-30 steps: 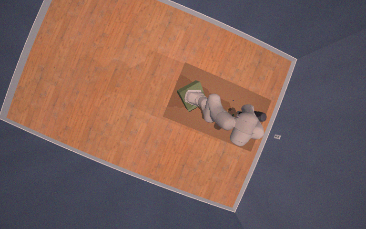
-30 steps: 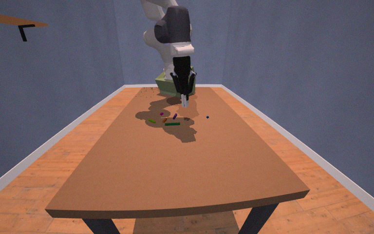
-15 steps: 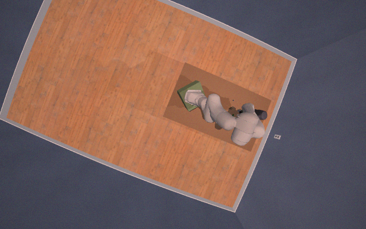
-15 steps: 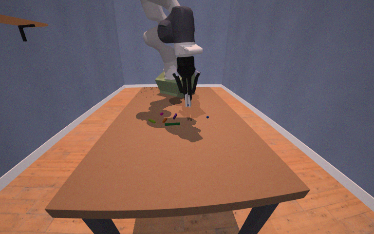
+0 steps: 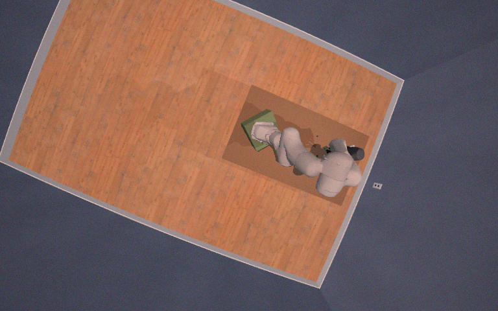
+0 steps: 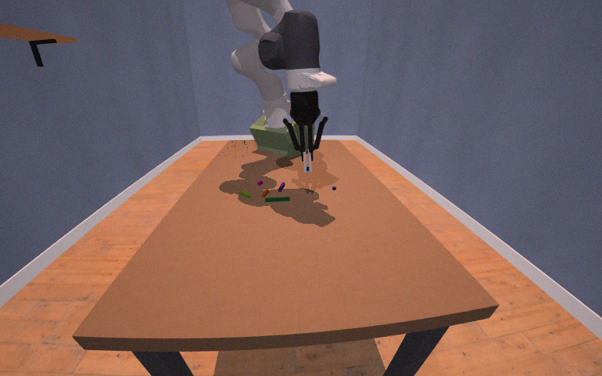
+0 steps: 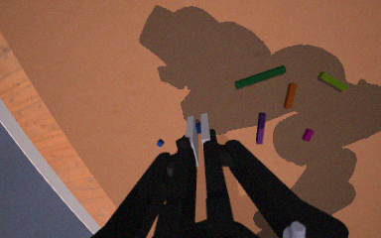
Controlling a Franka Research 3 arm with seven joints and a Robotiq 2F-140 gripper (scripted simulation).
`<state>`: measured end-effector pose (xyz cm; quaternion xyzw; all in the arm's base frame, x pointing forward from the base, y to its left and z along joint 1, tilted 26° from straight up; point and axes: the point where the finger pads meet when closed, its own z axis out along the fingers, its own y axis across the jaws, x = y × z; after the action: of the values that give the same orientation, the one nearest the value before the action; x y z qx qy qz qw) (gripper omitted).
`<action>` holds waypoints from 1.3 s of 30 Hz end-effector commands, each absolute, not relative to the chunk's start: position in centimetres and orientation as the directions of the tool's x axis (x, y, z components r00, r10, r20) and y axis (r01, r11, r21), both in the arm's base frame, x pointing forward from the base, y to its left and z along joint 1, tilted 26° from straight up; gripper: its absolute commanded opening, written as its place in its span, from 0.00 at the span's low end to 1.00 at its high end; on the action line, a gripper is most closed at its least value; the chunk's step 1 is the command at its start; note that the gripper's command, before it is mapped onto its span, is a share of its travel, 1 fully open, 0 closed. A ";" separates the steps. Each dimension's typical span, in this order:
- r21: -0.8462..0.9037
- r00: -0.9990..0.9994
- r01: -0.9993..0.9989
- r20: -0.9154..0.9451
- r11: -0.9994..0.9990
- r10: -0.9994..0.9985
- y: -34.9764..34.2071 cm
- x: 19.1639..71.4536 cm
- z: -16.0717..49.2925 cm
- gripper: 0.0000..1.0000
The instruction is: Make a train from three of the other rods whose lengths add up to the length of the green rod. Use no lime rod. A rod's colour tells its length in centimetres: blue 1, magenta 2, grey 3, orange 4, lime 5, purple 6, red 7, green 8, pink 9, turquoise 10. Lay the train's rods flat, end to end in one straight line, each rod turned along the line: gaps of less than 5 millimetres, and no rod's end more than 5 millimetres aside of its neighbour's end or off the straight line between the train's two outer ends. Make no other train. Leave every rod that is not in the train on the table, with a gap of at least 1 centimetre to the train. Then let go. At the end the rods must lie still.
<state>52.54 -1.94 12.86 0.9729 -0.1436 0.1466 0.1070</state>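
Orange rod [image 6: 265,193] [image 7: 291,95], purple rod [image 6: 281,186] [image 7: 261,128], magenta rod [image 6: 260,182] [image 7: 308,135], lime rod [image 6: 244,194] [image 7: 332,81], nearby; blue rod [image 6: 334,188] [image 7: 160,143], apart; green rod [image 6: 277,199] [image 7: 260,77], long axis across table [image 5: 312,120] [image 6: 275,274] [image 7: 74,50]; claw [image 6: 307,169] [image 7: 199,124], clamped on seemingly another blue rod [image 6: 307,168] [image 7: 198,128]

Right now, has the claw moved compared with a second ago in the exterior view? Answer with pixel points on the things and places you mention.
Yes. The claw [image 6: 307,170] [image 7: 199,124] has shifted to the picture's right, closer to the loose blue rod [image 5: 317,136] [image 6: 334,188] [image 7: 160,143], which stayed put.
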 end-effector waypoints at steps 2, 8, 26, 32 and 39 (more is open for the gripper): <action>0.216 0.961 -0.137 0.267 -0.967 -0.076 -1.4 52.6 12.7 0.03; 0.244 0.969 -0.045 0.245 -0.969 0.017 -0.9 52.6 12.5 0.03; 0.318 0.939 0.244 0.158 -0.916 0.305 0.8 52.9 11.9 0.03; 0.337 0.909 0.340 0.123 -0.878 0.399 1.3 53.0 11.7 0.03; 0.352 0.869 0.431 0.086 -0.830 0.488 1.9 53.0 11.5 0.03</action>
<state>53.05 1.69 11.56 0.9656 0.1772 0.1025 0.1603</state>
